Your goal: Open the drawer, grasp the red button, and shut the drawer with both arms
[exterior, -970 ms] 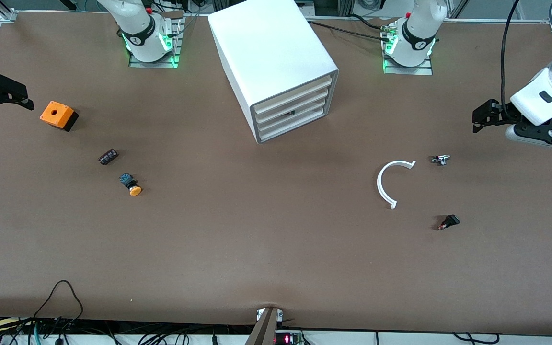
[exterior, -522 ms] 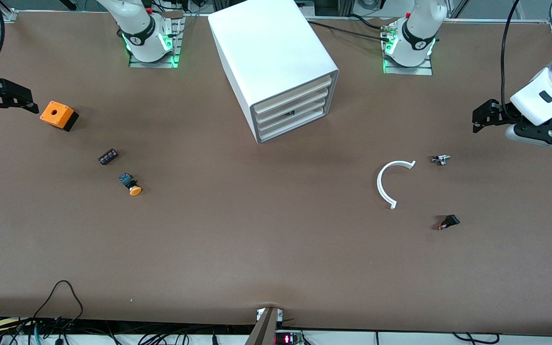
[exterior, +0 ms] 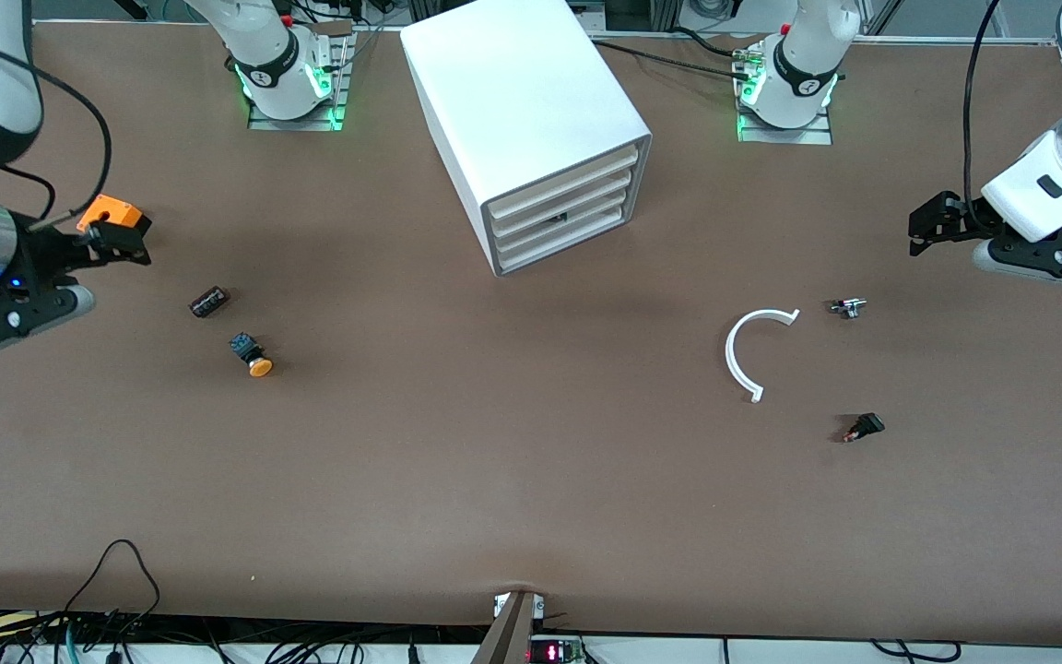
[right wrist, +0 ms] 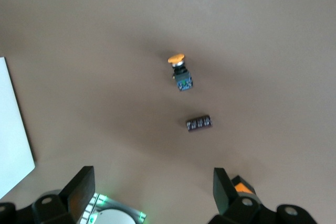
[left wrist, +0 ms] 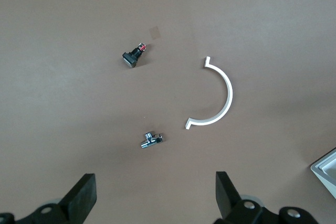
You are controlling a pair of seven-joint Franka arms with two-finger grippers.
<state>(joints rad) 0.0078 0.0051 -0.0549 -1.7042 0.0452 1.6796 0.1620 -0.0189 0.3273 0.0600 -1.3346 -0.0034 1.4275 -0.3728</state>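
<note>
Robotics lab bench, by the look of it. Two robot arm bases are bolted to metal plates on a wide brown table [exterior: 531, 480], green status lights glowing at each, both on either side of a white drawer cabinet [exterior: 531, 129]. Black cables [exterior: 116, 572] trail over the table edge nearest the front camera, well away from the cabinet. A small red digital readout [exterior: 554, 653] sits there too. Aluminium framing [exterior: 642, 14] stands just past the cabinet.
</note>
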